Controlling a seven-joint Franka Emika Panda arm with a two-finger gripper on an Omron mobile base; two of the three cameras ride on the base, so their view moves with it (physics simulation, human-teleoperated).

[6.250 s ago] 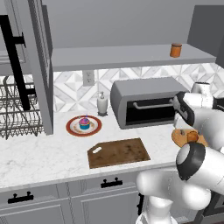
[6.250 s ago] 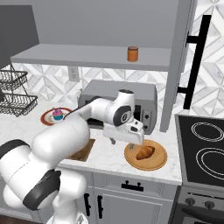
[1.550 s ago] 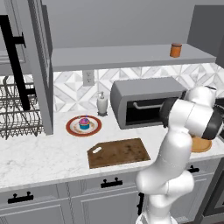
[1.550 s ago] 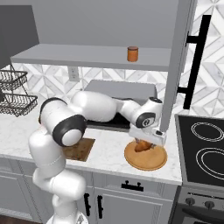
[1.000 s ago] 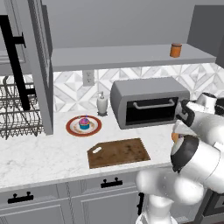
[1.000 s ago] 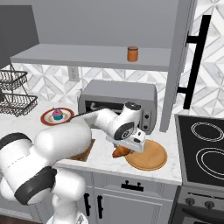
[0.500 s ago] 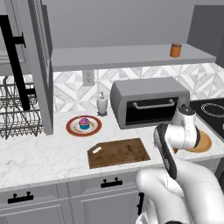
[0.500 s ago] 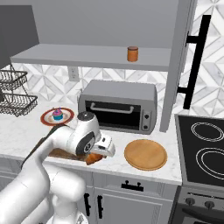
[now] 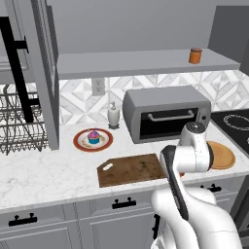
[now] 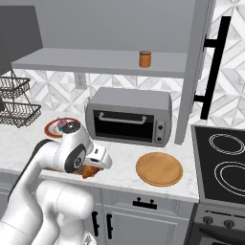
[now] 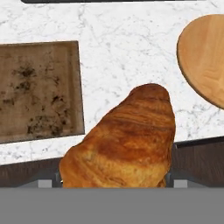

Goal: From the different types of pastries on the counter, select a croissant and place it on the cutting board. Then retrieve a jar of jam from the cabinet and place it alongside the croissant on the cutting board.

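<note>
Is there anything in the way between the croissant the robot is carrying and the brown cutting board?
Nothing visible is. The gripper holds the croissant above bare counter, and the cutting board lies just beside it with only white marble between. The round plate is on the opposite side, out of the path.

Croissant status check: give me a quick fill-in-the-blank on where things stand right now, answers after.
1. The gripper is carrying the ____.
2. The jar of jam stands on the grey ____.
3. The cupcake sits on a red-rimmed ____.
4. The round tan plate lies between the cutting board and the ____.

Missing words: croissant; shelf; plate; stove
</note>
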